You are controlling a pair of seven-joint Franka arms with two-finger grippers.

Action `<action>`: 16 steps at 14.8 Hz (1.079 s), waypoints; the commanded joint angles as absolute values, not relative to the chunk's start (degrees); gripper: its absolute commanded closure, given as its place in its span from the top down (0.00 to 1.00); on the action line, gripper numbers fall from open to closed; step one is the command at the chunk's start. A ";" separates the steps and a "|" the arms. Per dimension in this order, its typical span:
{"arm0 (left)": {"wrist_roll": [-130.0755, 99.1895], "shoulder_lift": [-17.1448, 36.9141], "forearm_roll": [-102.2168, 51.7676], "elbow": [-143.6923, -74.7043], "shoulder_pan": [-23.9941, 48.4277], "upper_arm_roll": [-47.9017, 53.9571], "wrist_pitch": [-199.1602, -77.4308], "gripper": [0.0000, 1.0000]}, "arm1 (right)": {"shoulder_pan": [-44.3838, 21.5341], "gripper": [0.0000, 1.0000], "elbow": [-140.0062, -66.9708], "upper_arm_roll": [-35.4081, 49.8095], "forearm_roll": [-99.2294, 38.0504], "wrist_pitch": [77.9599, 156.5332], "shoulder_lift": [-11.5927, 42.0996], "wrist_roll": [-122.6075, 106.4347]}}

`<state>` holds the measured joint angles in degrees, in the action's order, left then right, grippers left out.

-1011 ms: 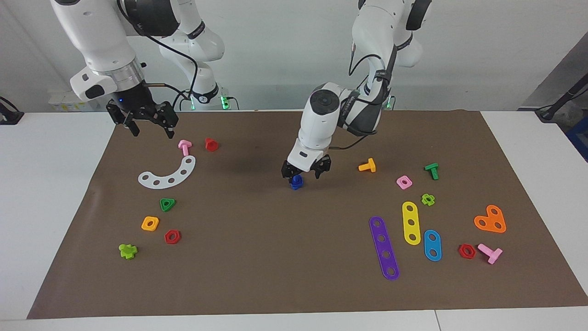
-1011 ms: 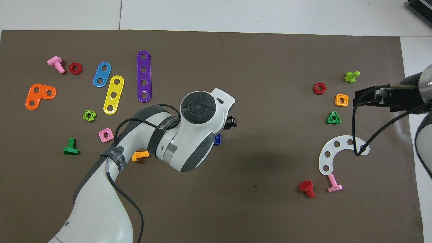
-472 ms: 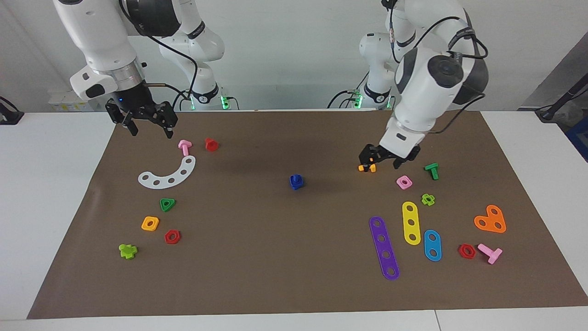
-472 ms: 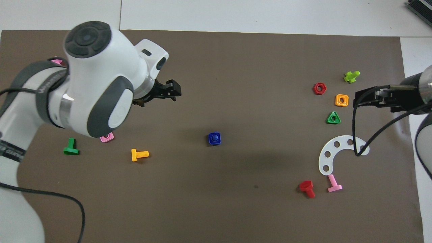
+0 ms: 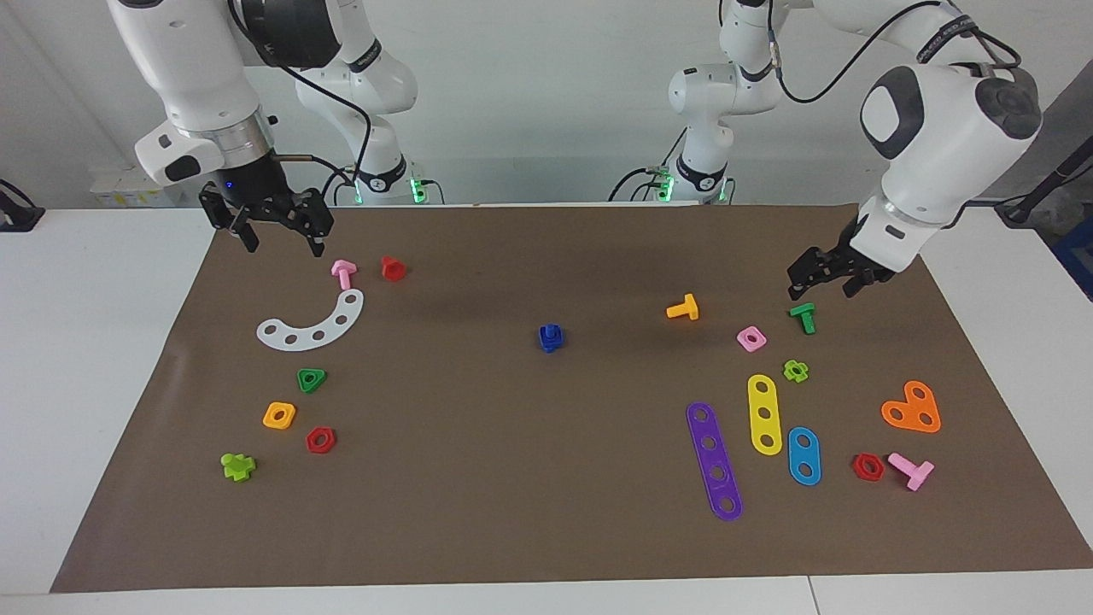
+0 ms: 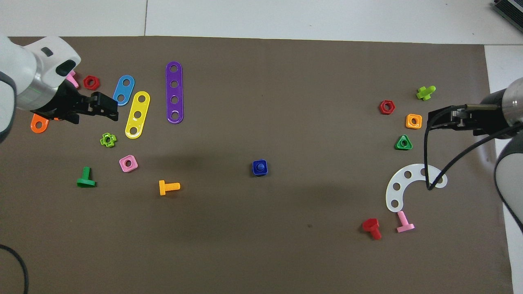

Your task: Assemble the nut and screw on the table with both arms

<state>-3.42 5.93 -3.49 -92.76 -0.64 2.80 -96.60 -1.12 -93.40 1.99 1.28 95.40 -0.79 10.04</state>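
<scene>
The dark blue square nut (image 5: pixel 552 340) lies flat at the middle of the brown mat (image 5: pixel 478 478), with the blue screw (image 5: pixel 552 329) standing in its hole; both also show in the overhead view (image 6: pixel 260 168). No gripper touches them. My left gripper (image 5: pixel 821 289) is open and empty, raised over the mat toward the left arm's end of the table; the overhead view shows it too (image 6: pixel 112 109). My right gripper (image 5: pixel 285 248) is open and empty, raised over the mat's corner at the right arm's end, where that arm waits.
An orange bolt (image 5: pixel 683 308), a pink square nut (image 5: pixel 751 339) and coloured hole strips (image 5: pixel 714 459) lie toward the left arm's end. A white curved strip (image 5: pixel 312 324), a pink bolt (image 5: pixel 343 272), a red bolt (image 5: pixel 393 268) and a green triangular nut (image 5: pixel 312 379) lie toward the right arm's end.
My left gripper let go of the blue nut and screw, rose, and swung away to the left arm's end. The blue pair stayed put. The right arm barely moved.
</scene>
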 commanded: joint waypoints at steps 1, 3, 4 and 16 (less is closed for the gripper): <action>-4.04 -0.78 0.78 -96.86 -0.53 3.43 -94.59 1.00 | -0.70 0.99 -94.83 2.37 1.14 95.63 -2.20 10.99; -4.22 -1.75 0.88 -95.46 -0.35 3.43 -91.60 1.00 | -0.70 0.99 -95.01 2.37 1.14 95.45 -2.20 10.64; -4.31 -2.28 0.88 -95.10 -0.35 3.51 -90.45 1.00 | -0.79 0.99 -95.01 2.37 1.14 95.54 -2.20 10.63; -3.43 -3.43 0.97 -93.08 -0.53 3.60 -91.15 1.00 | -0.53 0.99 -95.10 2.37 1.14 95.27 -2.28 11.07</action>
